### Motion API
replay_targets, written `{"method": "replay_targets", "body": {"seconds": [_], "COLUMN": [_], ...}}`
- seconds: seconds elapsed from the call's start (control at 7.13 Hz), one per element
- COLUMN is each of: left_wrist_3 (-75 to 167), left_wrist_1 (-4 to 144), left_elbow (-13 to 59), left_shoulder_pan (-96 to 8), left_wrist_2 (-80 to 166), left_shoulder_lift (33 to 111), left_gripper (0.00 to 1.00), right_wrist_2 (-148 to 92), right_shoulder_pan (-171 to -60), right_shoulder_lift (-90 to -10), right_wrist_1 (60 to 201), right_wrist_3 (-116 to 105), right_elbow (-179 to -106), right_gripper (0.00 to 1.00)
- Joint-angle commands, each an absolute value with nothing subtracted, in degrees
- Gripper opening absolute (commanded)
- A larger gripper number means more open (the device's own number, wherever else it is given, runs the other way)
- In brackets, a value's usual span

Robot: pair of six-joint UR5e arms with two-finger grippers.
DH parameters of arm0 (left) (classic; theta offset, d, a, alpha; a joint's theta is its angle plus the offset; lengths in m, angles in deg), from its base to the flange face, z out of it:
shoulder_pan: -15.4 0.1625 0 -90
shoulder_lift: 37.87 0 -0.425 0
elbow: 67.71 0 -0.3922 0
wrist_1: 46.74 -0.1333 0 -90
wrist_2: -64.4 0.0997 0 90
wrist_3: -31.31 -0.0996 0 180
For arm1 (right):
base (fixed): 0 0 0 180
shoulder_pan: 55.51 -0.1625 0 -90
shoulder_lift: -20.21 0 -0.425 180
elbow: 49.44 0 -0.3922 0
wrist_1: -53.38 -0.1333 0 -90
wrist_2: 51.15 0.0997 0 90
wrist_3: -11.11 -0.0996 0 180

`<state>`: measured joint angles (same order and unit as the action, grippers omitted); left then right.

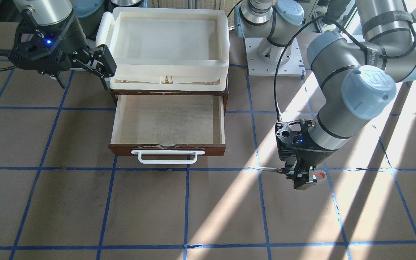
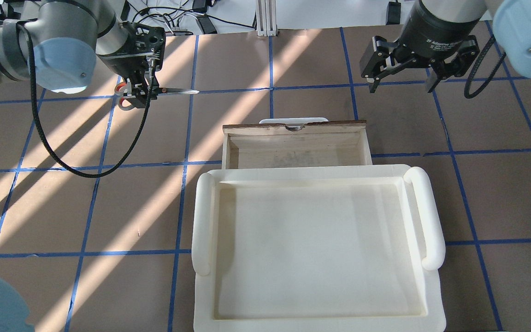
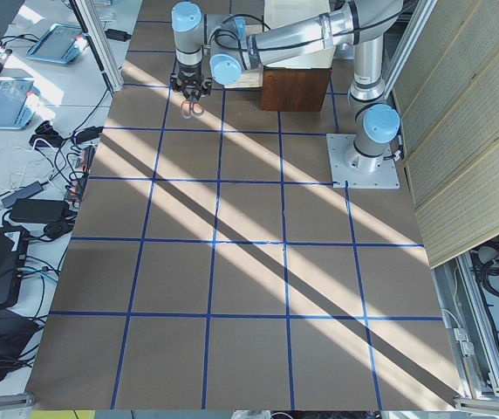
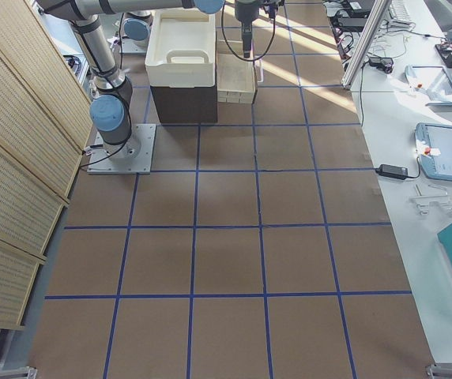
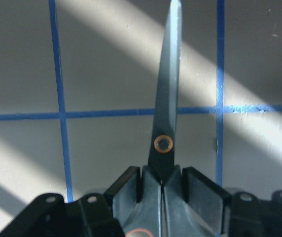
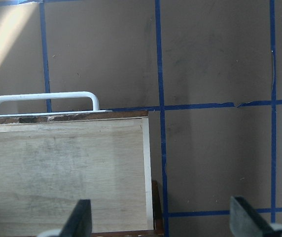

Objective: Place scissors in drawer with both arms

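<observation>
My left gripper [image 2: 140,91] is shut on the scissors [image 2: 178,91] near their pivot, well above the table and to the left of the drawer in the overhead view. The grey blades point toward the drawer, and the red-orange loops [image 1: 320,175] stick out behind the fingers. The left wrist view shows the blade [image 5: 166,98] between the shut fingers [image 5: 200,190]. The drawer [image 1: 164,148] is pulled open with a bare plywood floor. Its white handle [image 1: 168,156] faces away from me. My right gripper [image 2: 404,76] is open and empty, above the table beside the drawer's corner [image 6: 146,148].
A cream-white tray [image 2: 205,216] sits on top of the dark cabinet [image 1: 226,94] that holds the drawer. The brown table [image 1: 67,209] has a grid of blue tape lines and strips of sunlight. The left arm's base plate [image 1: 276,57] is bolted beside the cabinet.
</observation>
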<state>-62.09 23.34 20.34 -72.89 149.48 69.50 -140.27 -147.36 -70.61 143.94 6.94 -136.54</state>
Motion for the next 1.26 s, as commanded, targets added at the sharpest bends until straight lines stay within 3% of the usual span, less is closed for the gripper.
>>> {"method": "replay_targets", "body": {"seconds": [0.0,0.56,1.12], "left_wrist_3": [-52.8,-38.7,-36.3], "left_wrist_1": [25.7,25.8,25.4], "left_elbow": [20.4,21.6,26.1], "left_shoulder_pan": [-81.5,-95.0,-97.4], "left_wrist_2": [149.0,149.1,148.8], "left_shoulder_lift": [66.6,67.6,68.1], "left_gripper": [0.0,0.0,0.0], "right_wrist_2": [-140.3,-140.3,-140.3], "right_shoulder_pan": [-147.4,-147.4,-147.4], "right_shoulder_lift": [-70.6,-70.7,-70.7], "right_wrist_1": [143.9,143.9,143.7], "right_wrist_3": [7.0,7.0,7.0], "right_elbow": [-136.5,-136.5,-136.5], "right_gripper": [1.0,1.0,1.0]}}
